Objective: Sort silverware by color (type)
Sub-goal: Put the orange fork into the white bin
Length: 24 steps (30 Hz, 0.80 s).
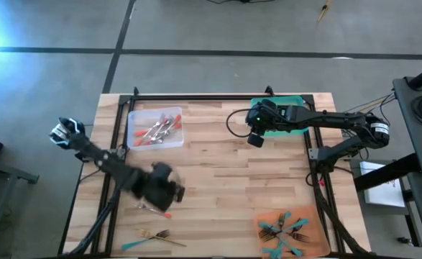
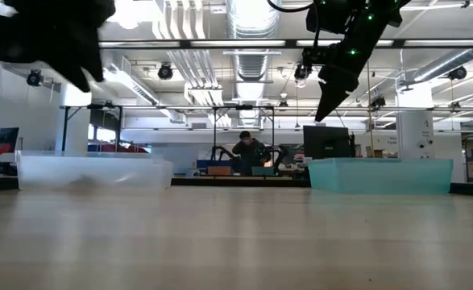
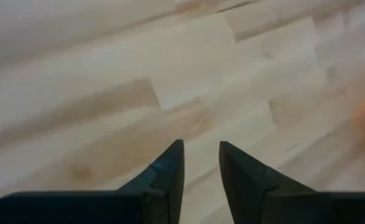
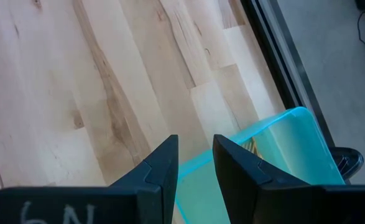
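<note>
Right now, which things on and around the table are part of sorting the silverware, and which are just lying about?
Part of the job:
red-handled pieces in the clear tray
teal-handled pieces on the orange tray
green tray
loose pieces near the front edge
left gripper, right gripper, both with nothing between their fingers

Just lying about:
cable
monitor
person in the room behind

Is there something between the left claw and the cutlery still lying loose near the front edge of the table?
Nothing visible. The left claw hangs above bare wood, and the loose fork and teal-handled piece lie just in front of it.
</note>
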Each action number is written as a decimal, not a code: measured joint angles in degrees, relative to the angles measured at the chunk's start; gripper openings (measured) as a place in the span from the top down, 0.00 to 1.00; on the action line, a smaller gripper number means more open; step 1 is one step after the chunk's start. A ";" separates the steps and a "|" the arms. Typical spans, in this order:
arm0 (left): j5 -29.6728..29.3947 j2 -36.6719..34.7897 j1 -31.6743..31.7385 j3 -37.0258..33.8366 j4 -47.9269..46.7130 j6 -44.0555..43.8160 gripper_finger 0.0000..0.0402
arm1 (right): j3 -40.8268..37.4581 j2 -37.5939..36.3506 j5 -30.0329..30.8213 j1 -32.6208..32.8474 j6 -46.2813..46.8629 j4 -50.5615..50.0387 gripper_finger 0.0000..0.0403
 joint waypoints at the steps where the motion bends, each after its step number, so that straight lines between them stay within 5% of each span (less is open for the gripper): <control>1: -2.39 0.98 -2.50 0.00 -0.26 -5.40 0.79 | 0.00 0.00 -0.02 -0.01 0.02 0.00 0.77; 5: -3.25 6.06 -8.46 0.00 -0.37 -20.50 0.79 | 0.00 0.00 0.00 -0.01 0.01 0.01 0.77; 9: 0.91 11.23 -11.30 2.36 -0.13 -21.02 0.79 | 0.00 0.00 -0.02 -0.01 0.01 0.04 0.77; 12: 1.16 14.94 -11.66 6.98 -0.14 -6.21 0.79 | 0.00 0.00 0.00 -0.01 0.02 0.07 0.77; 18: 6.88 22.73 -11.86 20.01 -7.10 38.74 0.79 | 0.00 0.00 -0.02 -0.02 0.00 0.11 0.77; 24: 8.22 29.86 -11.90 29.43 -28.98 47.16 0.79 | 0.00 0.00 0.00 -0.02 0.00 0.15 0.77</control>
